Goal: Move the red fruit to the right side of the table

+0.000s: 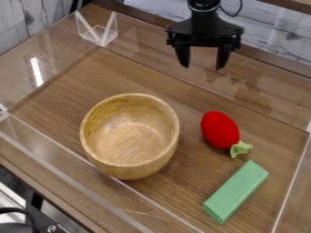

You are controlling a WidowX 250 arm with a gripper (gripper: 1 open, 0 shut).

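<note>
Nearest, right of the wooden bowl (130,135) and closer to the viewer, a green rectangular block (237,192) lies flat on the table (73,86). The bowl sits upright. Just right of it, apart from its rim, lies the red fruit (220,128), green stem toward the block. Well beyond the bowl, the black gripper (205,61) hangs over the tabletop, fingers spread wide, holding nothing.

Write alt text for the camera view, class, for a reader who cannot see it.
An open gripper hangs empty above the table, apart from the red fruit, which lies between a wooden bowl and a green block.
</note>
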